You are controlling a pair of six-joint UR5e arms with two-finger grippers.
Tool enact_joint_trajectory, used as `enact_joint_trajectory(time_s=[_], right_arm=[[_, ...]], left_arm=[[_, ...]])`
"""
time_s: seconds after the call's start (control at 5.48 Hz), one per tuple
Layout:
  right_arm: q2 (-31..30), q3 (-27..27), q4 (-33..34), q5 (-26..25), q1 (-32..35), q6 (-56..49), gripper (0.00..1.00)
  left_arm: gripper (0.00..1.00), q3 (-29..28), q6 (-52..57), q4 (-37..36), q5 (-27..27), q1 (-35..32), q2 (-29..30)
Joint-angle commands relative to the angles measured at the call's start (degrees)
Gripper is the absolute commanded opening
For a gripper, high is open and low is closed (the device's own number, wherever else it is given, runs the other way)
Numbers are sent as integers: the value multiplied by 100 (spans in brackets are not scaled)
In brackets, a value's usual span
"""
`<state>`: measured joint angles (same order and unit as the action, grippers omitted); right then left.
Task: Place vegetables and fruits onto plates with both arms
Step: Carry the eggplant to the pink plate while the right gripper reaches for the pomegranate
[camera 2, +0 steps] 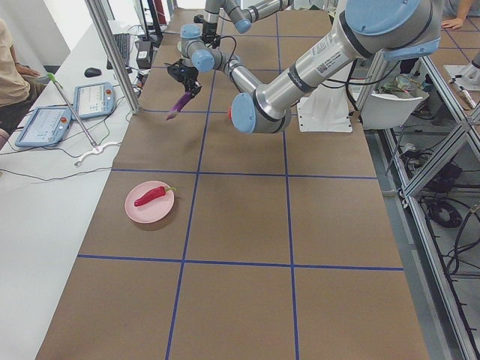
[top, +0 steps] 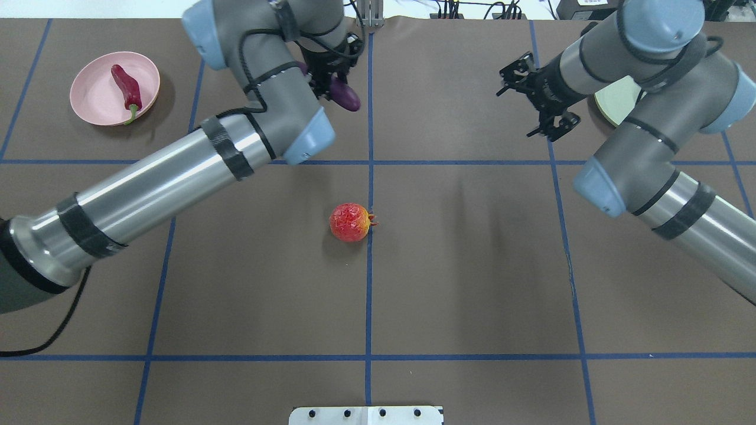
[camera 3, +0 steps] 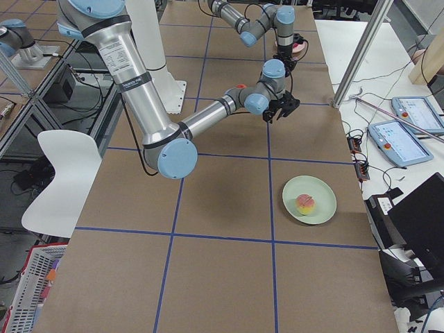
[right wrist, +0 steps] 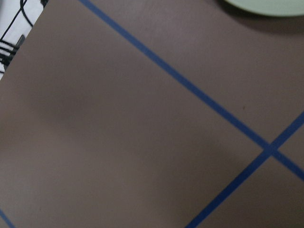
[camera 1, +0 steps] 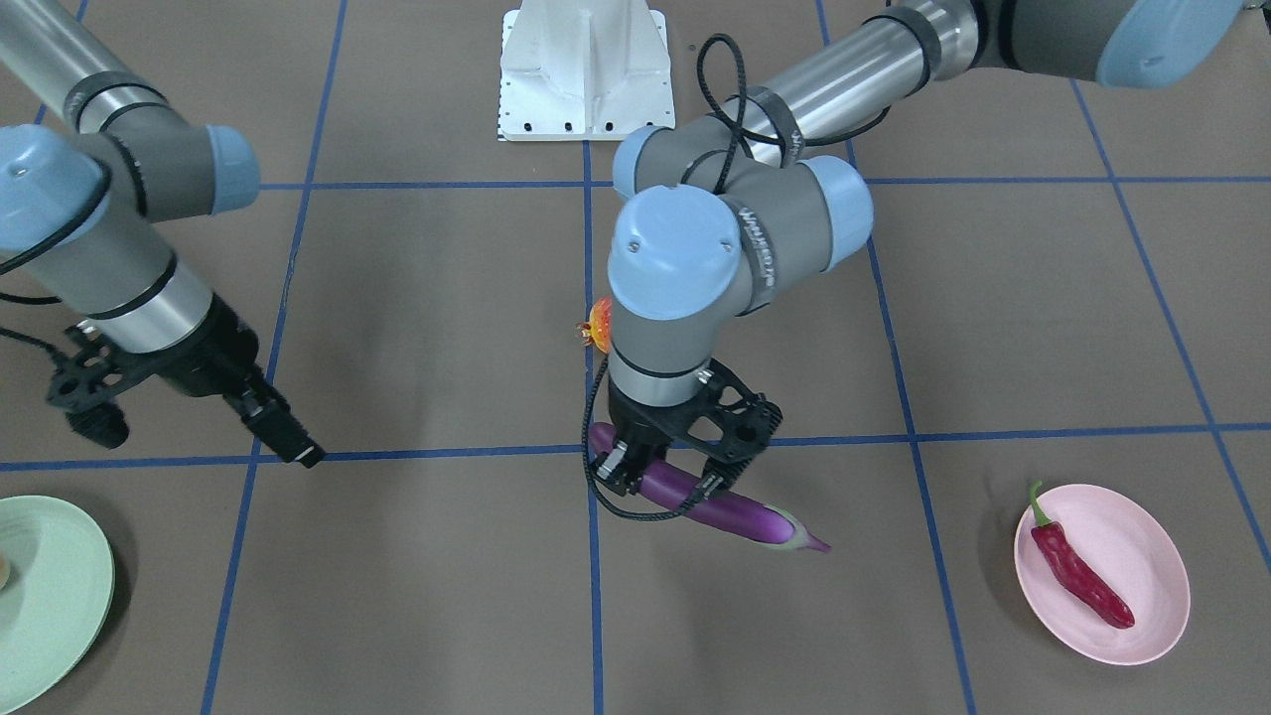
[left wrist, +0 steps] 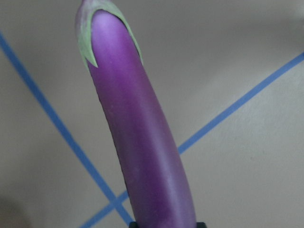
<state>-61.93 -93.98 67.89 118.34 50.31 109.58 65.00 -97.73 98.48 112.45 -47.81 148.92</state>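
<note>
Brown paper-covered table (camera 1: 417, 328), blue tape grid, both arms reaching out from the base.

Progress (my reading): two of four items are placed.
- The pale mint green round plastic plate (camera 1: 60, 586) holds the round yellow-pink peach (camera 3: 306, 203). It sits near the right gripper (camera 1: 194, 432), whose jaws are spread wide with nothing between them.
- The pale pink round plastic plate (camera 1: 1142, 556) holds the short red chili pepper (camera 1: 1082, 576). It lies well apart from the left gripper (camera 1: 660, 485), on that gripper's outer side.
- The left jaws pinch the long glossy purple eggplant (camera 1: 735, 516) near its blunt end. It is off the table, with the green-capped end sloping down.

Left to do: the eggplant, and the bumpy red-orange round fruit (top: 349, 222), which rests on the table base-side of the left jaws.

Room: bare table runs from the left jaws to the pink plate. That plate lies near the table's operator-side edge, and the chili crosses it diagonally. The eggplant will likely overhang the rim.
</note>
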Motion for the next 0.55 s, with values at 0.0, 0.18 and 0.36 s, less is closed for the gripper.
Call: enact_joint_trajectory(time_s=[0.0,0.18,0.36], right_arm=[[381,-339,40,-337,-782,432,100],[610,-331,75,-651,-1230,719,100],[778,-314,223,-1011,-1678,740,100]], left_arm=[[0,223,2184,66,40,-770,-1061],[0,206,3024,101,40,-1130,-1423],[0,171,3780,214,40,-1482,-1758]])
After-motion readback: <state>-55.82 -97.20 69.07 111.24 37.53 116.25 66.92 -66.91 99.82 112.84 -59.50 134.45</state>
